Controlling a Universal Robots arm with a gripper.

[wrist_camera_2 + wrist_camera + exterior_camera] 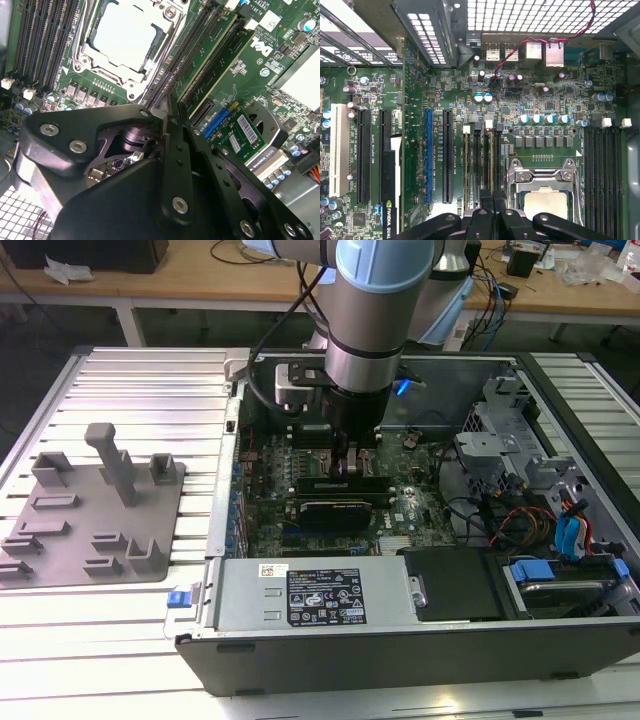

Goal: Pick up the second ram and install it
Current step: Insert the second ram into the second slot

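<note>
**Second ram [207, 57] on edge beside the socket**

It is a thin, light-green stick, standing in a slot just beside the CPU socket [127, 37]. The pincer [167, 120] is narrow and closed on its middle. Another green stick [223, 70] runs close alongside, with little room between them.

You see a dark green motherboard [450, 85], one blue slot [428, 155], a plain grey holder tray [160, 520], a black gripper [169, 117].
</note>
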